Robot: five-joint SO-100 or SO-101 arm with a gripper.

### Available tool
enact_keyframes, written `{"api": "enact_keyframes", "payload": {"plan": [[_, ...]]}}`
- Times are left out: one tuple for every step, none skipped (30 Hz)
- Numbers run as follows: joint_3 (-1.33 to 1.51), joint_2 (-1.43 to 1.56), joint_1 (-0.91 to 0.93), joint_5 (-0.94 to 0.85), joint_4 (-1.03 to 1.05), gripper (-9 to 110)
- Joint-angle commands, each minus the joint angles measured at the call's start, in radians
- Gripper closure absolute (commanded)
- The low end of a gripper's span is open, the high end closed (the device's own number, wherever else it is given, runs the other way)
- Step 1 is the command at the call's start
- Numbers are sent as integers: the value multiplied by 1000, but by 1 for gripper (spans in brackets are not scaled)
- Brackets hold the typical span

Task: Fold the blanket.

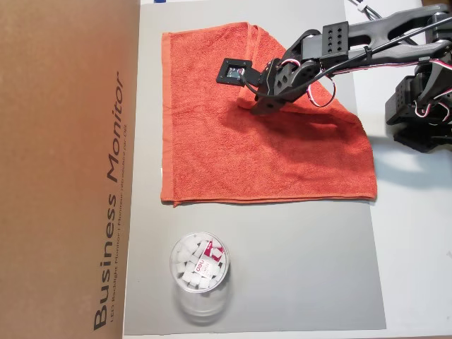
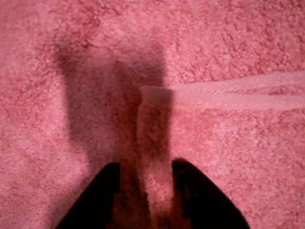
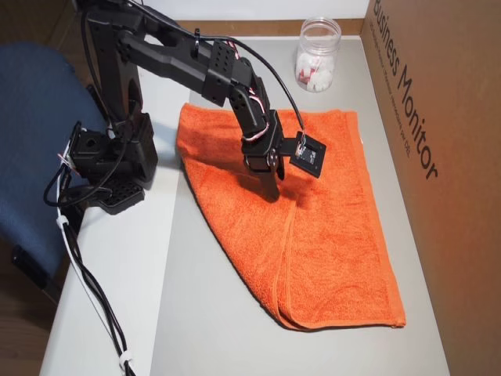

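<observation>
The blanket lies on the grey mat, partly folded: in an overhead view one corner has been drawn diagonally over the rest, leaving a slanted doubled edge on the side nearest the arm's base. In the wrist view the hemmed corner of that upper layer stands up between the two dark fingers, with the hem band running off to the right over the terry pile. The gripper is clamped on this corner, pinching a strip of cloth between its jaws, roughly over the blanket's middle. A clear tub holding small white pieces stands on the mat, well apart from the blanket. A brown cardboard box printed "Business Monitor" borders the mat.
</observation>
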Motion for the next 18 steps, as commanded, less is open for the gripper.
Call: {"api": "enact_keyframes", "payload": {"plan": [[-43,-2,-3,12,-11,90],[-43,-8,-3,18,-12,89],[-43,-12,-2,38,-12,87],[-43,-17,-2,63,-21,86],[-43,-23,-2,91,-38,84],[-43,-29,-2,114,-57,83],[-43,-37,-2,130,-75,83],[-43,-44,3,135,-92,83],[-43,-52,8,135,-106,83],[-43,-58,11,137,-114,83],[-43,-63,14,137,-114,83],[-43,-64,15,135,-103,83],[-38,-64,18,135,-98,83],[-31,-64,26,135,-89,83],[-28,-64,31,135,-72,83],[-26,-64,32,135,-49,83],[-26,-64,32,135,-21,83],[-28,-64,32,135,-3,83]]}}
